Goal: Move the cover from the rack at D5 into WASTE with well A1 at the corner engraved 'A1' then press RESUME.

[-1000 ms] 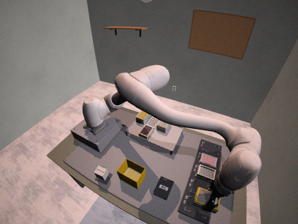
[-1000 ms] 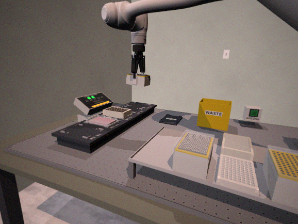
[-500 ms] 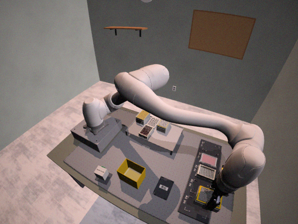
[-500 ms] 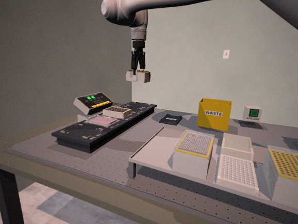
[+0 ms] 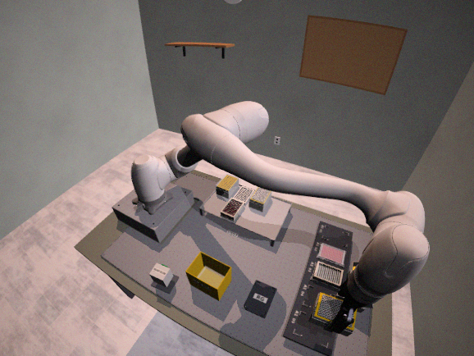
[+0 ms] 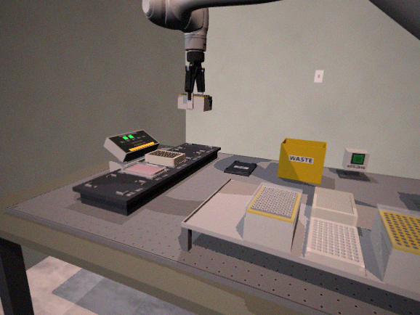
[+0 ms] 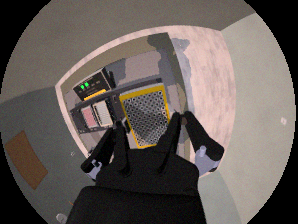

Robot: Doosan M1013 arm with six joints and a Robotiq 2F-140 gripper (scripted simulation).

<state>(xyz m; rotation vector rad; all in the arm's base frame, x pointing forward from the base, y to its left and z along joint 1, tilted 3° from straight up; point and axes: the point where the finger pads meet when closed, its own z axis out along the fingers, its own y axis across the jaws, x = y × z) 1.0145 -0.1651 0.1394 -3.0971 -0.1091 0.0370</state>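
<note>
The fingers (image 6: 188, 81) are clamped half-open on the tip rack (image 6: 194, 101), high above the deck end at the bench corner farthest from the arm's base. I cannot tell whether its cover is on. Keep the rack level and avoid passing over the open reservoir (image 6: 165, 157).
</note>
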